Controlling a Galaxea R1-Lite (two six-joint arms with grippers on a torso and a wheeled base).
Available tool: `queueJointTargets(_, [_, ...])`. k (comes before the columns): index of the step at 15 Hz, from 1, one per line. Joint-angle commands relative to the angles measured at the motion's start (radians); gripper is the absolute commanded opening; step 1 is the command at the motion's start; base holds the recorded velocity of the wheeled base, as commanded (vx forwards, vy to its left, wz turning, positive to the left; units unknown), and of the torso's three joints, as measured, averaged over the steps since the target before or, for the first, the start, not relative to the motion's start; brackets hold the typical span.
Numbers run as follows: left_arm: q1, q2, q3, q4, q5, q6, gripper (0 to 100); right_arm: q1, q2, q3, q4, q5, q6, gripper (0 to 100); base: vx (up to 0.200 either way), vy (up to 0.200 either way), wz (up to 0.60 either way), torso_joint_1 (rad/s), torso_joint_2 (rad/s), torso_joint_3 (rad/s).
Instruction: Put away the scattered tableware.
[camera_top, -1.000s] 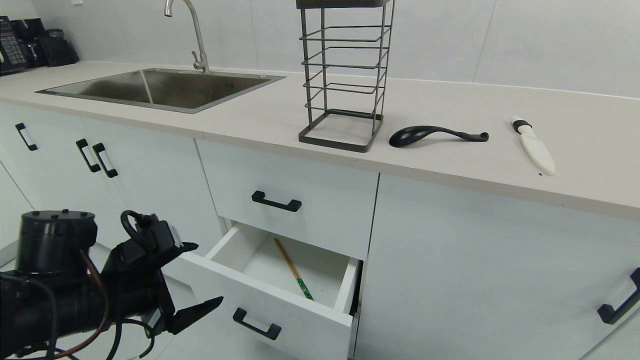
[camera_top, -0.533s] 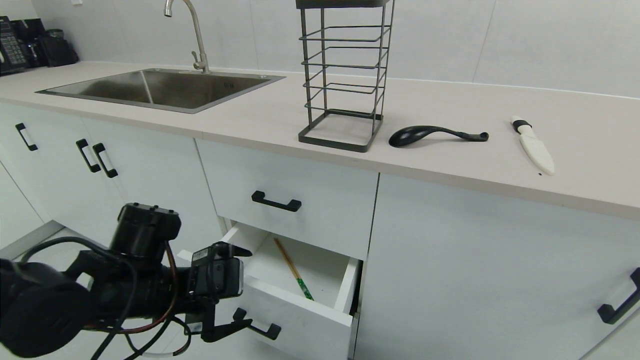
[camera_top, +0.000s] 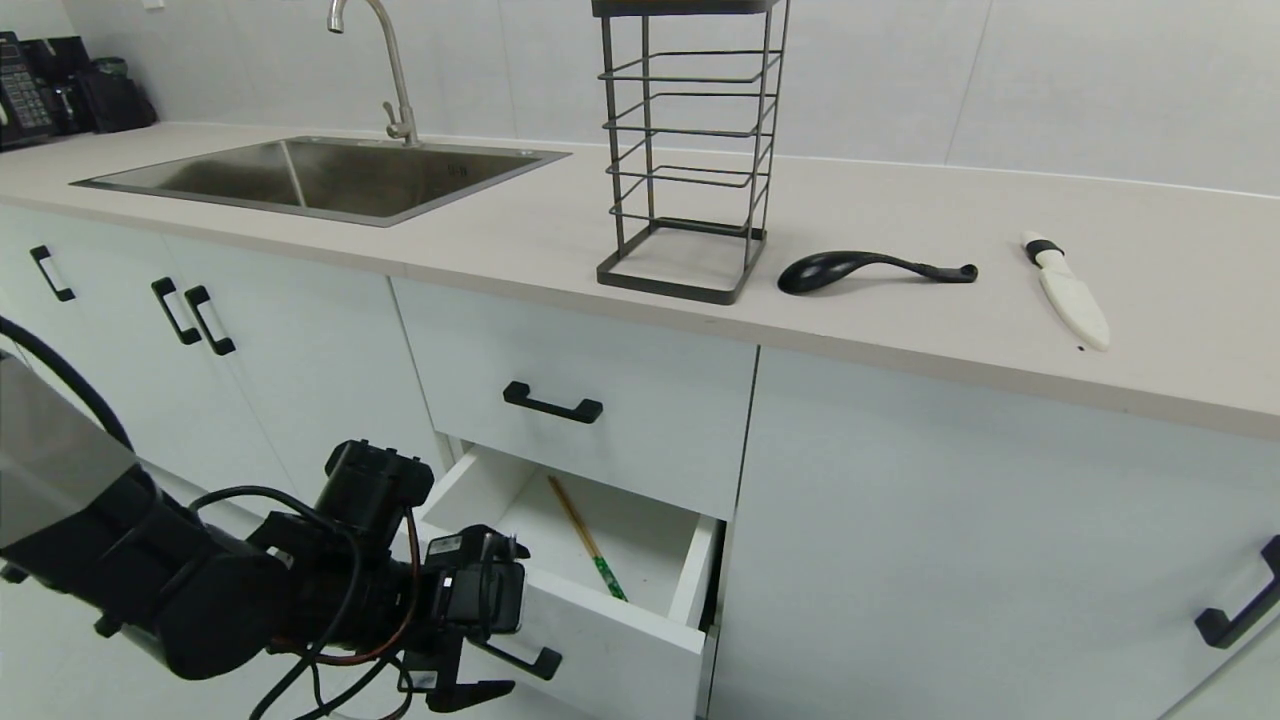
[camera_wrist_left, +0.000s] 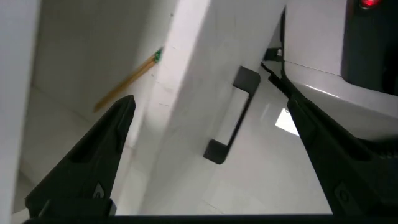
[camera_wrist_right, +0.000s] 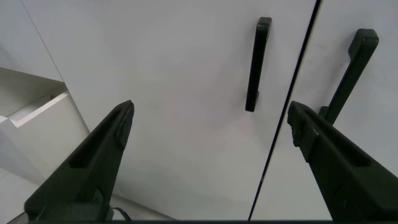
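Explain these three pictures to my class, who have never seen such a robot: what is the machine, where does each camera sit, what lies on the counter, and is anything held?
This is a two-armed robot tidying a kitchen. The wide picture comes from a camera on its head, looking down at a counter. On it lie a black spoon and a white knife, beside a wire rack and a sink. Below, one drawer is pulled open, with chopsticks inside.

The other two pictures come from cameras on the wrists, each looking out between two black fingers. The left gripper is open, in front of the drawer's handle. The right gripper is open too, facing closed cabinet doors. Neither holds anything.
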Motion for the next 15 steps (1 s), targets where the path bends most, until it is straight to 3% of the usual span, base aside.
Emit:
queueJointTargets(1, [0.002,0.006,0.057,0.006,0.001,-0.001,100,0.001,0.001,0.000,0.000,0.001,0.000,100,0.000,0.000,0.00,0.000,0.00,0.000])
queueJointTargets(7, [-0.001,-0.247,0.137,0.040,0.000,-0.015,100,0.001,0.001,-0.001,0.000,0.001,0.000,100,0.000,0.000,0.00,0.000,0.00,0.000])
queueJointTargets(9, [-0.001,-0.407,0.159,0.112,-0.011,-0.065,100,0.001,0.001,-0.001,0.000,0.001,0.000,100,0.000,0.000,0.00,0.000,0.00,0.000])
queueJointTargets(12, [-0.001,-0.555,0.214,0.210,-0.016,-0.090,100,0.001,0.001,0.000,0.000,0.001,0.000,100,0.000,0.000,0.00,0.000,0.00,0.000])
queueJointTargets(13, [0.004,-0.612,0.205,0.203,-0.017,-0.147,100,0.001,0.001,0.000,0.000,0.001,0.000,100,0.000,0.000,0.00,0.000,0.00,0.000])
queueJointTargets(14, [0.010,-0.689,0.186,0.190,-0.023,-0.274,100,0.001,0.001,-0.001,0.000,0.001,0.000,100,0.000,0.000,0.00,0.000,0.00,0.000])
queueJointTargets(15, [0.014,-0.778,0.174,0.163,-0.017,-0.430,100,0.001,0.001,0.000,0.000,0.001,0.000,100,0.000,0.000,0.00,0.000,0.00,0.000])
